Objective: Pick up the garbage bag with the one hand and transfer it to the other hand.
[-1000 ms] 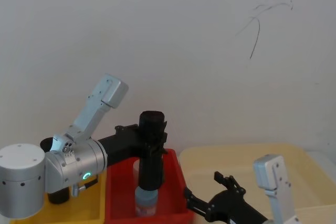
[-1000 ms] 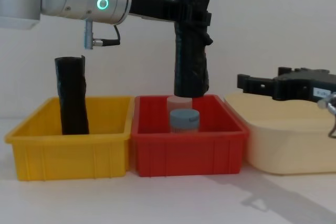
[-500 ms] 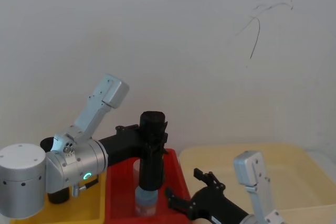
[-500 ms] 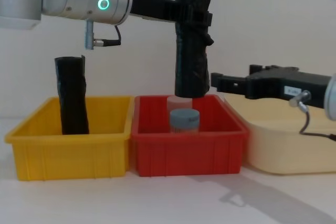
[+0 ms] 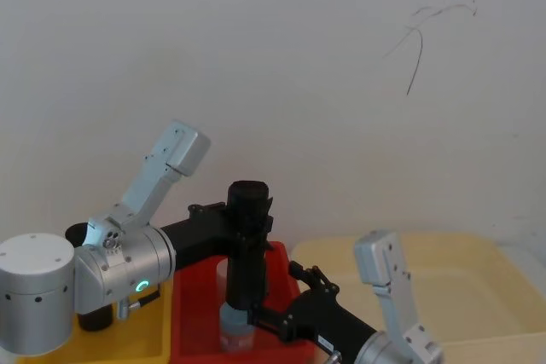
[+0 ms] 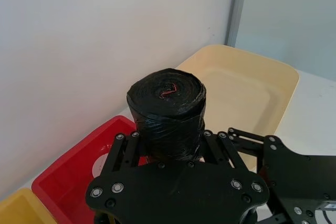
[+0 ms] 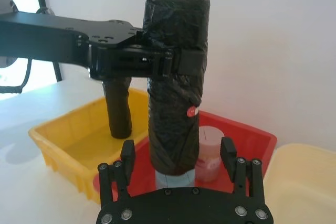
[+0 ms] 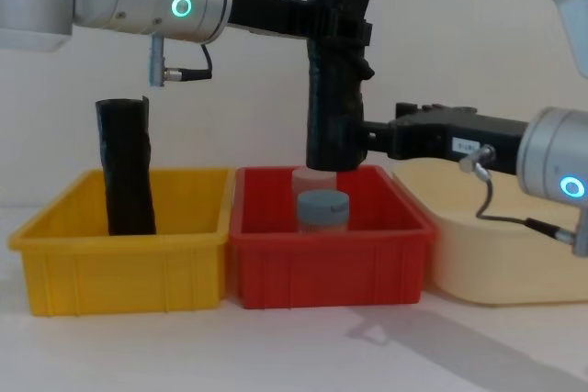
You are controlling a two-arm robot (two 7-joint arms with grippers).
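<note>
Garbage bag clamped in left gripper; right gripper open astride its base.

Black garbage bag upright, left gripper clamping its top, right gripper spread at its lower end

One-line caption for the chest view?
Left tool holds a tall black crinkled-plastic roll above the red plastic bin; open right tool flanks its lower end.
</note>
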